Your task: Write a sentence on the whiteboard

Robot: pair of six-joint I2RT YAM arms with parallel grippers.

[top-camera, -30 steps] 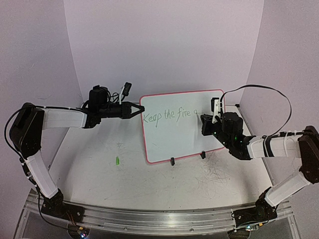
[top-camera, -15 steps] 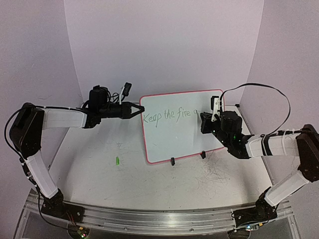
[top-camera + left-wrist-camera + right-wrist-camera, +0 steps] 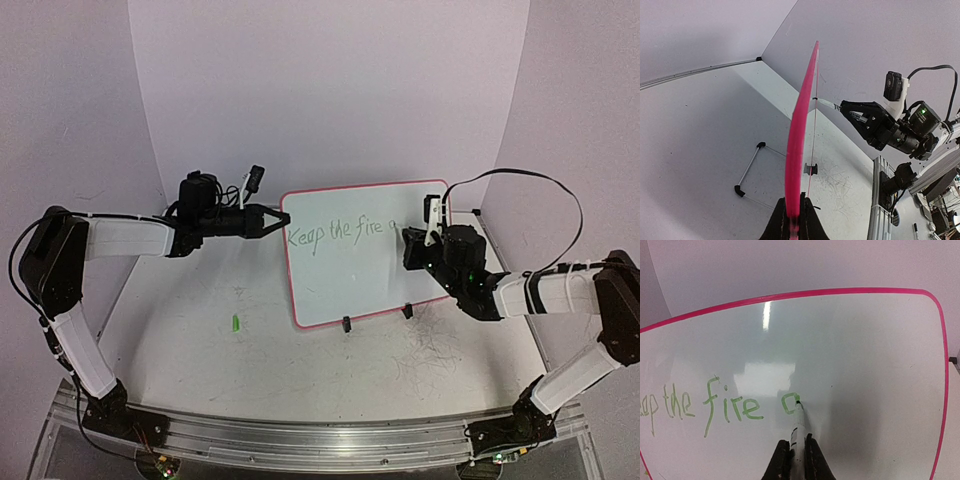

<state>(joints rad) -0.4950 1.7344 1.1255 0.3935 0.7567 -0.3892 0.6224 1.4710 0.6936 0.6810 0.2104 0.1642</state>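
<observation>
The whiteboard (image 3: 365, 255) stands tilted on two black clip feet, white with a pink rim. My left gripper (image 3: 282, 219) is shut on its left edge; in the left wrist view the pink rim (image 3: 797, 140) runs up from between my left gripper (image 3: 794, 220). The sentence (image 3: 335, 232) in green reads "Keep the fire" plus a round letter (image 3: 789, 403). My right gripper (image 3: 796, 452) is shut on a white marker (image 3: 798, 427), its green tip touching the board at that letter's right side. From above the right gripper (image 3: 408, 240) sits at the board's right half.
A small green marker cap (image 3: 236, 323) lies on the table left of the board. A thin wire stand with black ends (image 3: 750, 167) lies behind the board. Scribble marks (image 3: 430, 355) cover the table near the right arm. Walls close in on both sides.
The right gripper with the marker has shifted slightly at the round letter after "fire". The left arm and board stayed still.
</observation>
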